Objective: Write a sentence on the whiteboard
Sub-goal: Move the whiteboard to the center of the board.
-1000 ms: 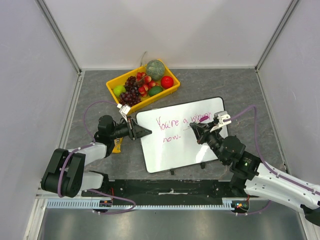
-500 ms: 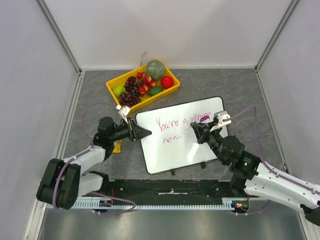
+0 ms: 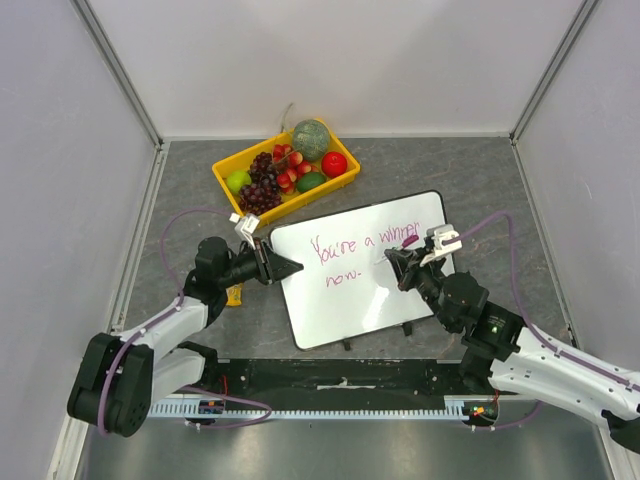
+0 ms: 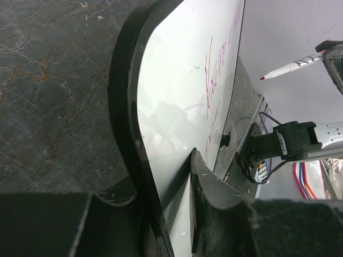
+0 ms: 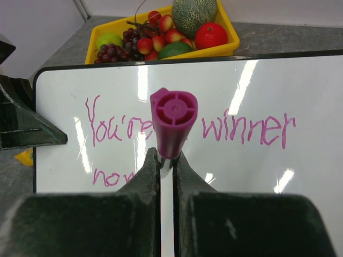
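**Whiteboard clamped, marker gripped**

The whiteboard (image 3: 350,300) is held tilted over the counter (image 3: 450,170), reading "You're a winner now." The left gripper (image 3: 288,267) pinches its left edge. The right gripper (image 5: 166,158), pressed together on a magenta marker (image 5: 172,120), holds it over the writing, tip seemingly lifted.

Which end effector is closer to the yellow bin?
Left. The left end effector grips the whiteboard's left edge, just near-side of the bin; the right end effector, holding the marker over the whiteboard, sits farther right.
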Robot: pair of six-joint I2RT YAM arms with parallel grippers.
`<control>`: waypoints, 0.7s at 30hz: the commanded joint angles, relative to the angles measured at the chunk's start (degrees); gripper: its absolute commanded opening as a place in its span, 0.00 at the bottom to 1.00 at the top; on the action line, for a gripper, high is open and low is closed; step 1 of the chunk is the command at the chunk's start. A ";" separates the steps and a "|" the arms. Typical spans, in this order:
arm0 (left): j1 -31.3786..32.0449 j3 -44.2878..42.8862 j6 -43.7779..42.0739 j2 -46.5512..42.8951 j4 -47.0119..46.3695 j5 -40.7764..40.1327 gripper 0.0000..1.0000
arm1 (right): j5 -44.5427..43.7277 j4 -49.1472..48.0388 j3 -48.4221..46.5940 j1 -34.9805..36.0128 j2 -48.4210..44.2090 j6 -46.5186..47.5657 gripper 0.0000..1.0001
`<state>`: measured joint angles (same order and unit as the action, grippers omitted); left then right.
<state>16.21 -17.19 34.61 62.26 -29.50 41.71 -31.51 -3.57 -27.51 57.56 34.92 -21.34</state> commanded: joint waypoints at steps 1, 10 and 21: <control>-2.84 0.49 -10.35 -0.64 5.76 -25.18 0.02 | -1.37 3.48 -3.25 -0.08 -1.69 0.51 0.00; -3.81 3.39 -11.49 -7.76 5.51 -25.64 0.02 | 4.51 12.53 -4.13 -0.17 -2.48 -3.87 0.00; -3.73 3.39 -12.02 -7.77 4.71 -22.20 0.05 | 9.53 24.48 -3.52 -0.08 -6.87 -13.27 0.00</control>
<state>15.05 -14.57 34.89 53.36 -26.33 34.94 -24.10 15.81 -29.47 57.52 29.93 -29.78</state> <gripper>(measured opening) 0.307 0.063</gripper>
